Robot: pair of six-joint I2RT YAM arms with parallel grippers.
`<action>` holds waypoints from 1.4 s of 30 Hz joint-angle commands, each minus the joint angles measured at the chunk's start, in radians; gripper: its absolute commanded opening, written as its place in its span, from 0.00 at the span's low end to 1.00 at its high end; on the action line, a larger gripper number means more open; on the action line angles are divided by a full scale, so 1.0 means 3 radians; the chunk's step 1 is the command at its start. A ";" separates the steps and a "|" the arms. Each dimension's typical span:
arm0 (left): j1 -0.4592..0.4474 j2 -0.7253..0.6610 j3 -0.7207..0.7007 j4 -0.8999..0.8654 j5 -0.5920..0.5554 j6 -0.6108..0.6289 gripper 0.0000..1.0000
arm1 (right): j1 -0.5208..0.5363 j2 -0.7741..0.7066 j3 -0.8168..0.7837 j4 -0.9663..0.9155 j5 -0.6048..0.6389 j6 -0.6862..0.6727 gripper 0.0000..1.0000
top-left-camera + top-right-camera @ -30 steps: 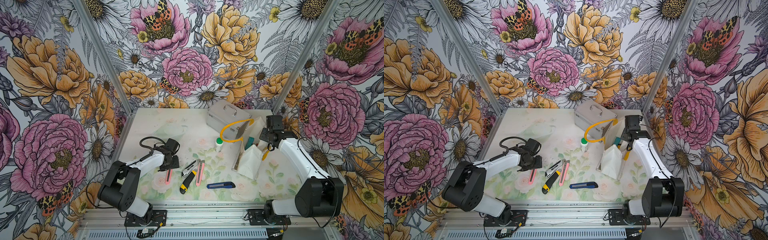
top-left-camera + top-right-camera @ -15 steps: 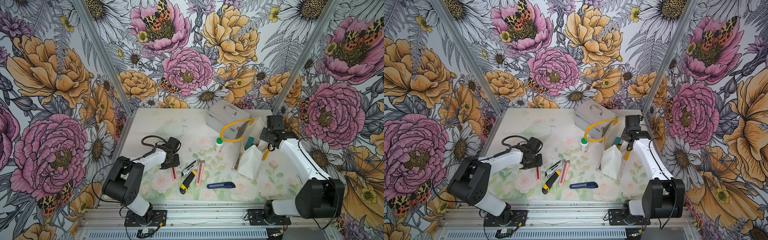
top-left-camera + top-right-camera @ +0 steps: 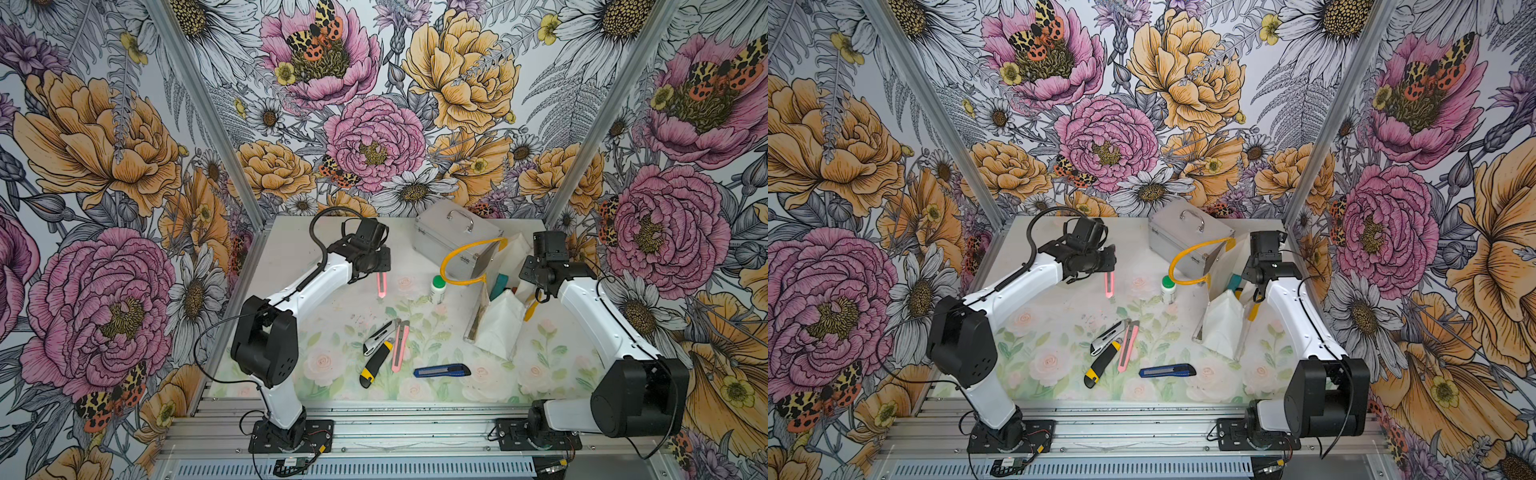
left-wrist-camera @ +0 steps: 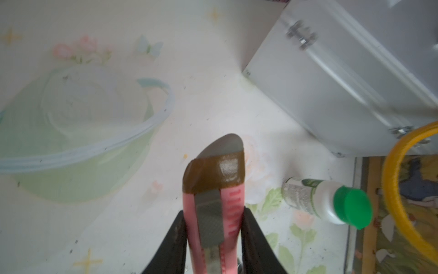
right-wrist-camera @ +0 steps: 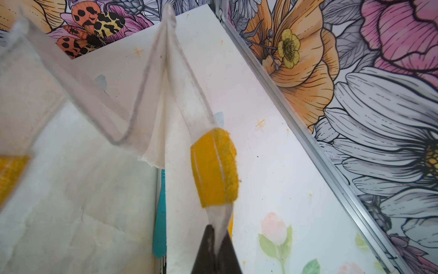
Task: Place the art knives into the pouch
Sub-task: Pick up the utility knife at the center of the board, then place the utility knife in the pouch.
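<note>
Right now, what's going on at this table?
The left fingers grip a pink knife by one end, so it hangs above the table, well short of the pouch. The right fingers pinch the white pouch's rim by a yellow handle, holding it open. A teal tool sits inside. Four more knives lie on the table.
</note>
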 commanded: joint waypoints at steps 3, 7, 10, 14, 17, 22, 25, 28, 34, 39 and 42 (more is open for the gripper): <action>-0.0395 0.0691 0.1291 0.0081 0.0472 0.0473 0.30 | -0.0003 -0.0170 -0.0075 0.0089 0.0082 0.0105 0.00; -0.0470 0.1156 0.2218 0.0187 0.1102 0.0172 0.29 | 0.0004 -0.0169 -0.0102 0.0089 0.0034 0.0140 0.00; -0.0582 0.1389 0.2609 0.0408 0.1467 -0.0076 0.30 | 0.0006 -0.0134 -0.0087 0.0089 0.0018 0.0118 0.00; -0.0674 0.1466 0.2512 0.1027 0.1876 -0.0501 0.31 | 0.0005 -0.0104 -0.0049 0.0089 0.0007 0.0066 0.00; -0.0687 0.1525 0.2423 0.1466 0.2077 -0.0886 0.31 | 0.0005 -0.0053 -0.0019 0.0089 -0.0008 0.0012 0.00; -0.0738 0.1546 0.2214 0.1935 0.2265 -0.1268 0.31 | 0.0002 -0.0040 -0.0005 0.0089 -0.0008 -0.0003 0.00; -0.0771 0.1526 0.2150 0.1935 0.2294 -0.1240 0.31 | 0.0002 -0.0034 -0.0010 0.0089 -0.0012 -0.0003 0.00; -0.0786 0.1508 0.2105 0.1938 0.2321 -0.1216 0.31 | 0.0005 -0.0014 0.0003 0.0089 -0.0013 0.0001 0.00; -0.0811 0.1502 0.2115 0.1973 0.2459 -0.1219 0.34 | 0.0008 -0.0013 0.0006 0.0089 -0.0013 -0.0004 0.00; -0.0818 0.1494 0.2110 0.1981 0.2516 -0.1194 0.57 | 0.0006 -0.0028 0.0004 0.0089 -0.0008 -0.0011 0.00; -0.0814 0.1490 0.2104 0.1982 0.2541 -0.1178 0.82 | 0.0006 -0.0037 -0.0010 0.0089 -0.0005 -0.0009 0.00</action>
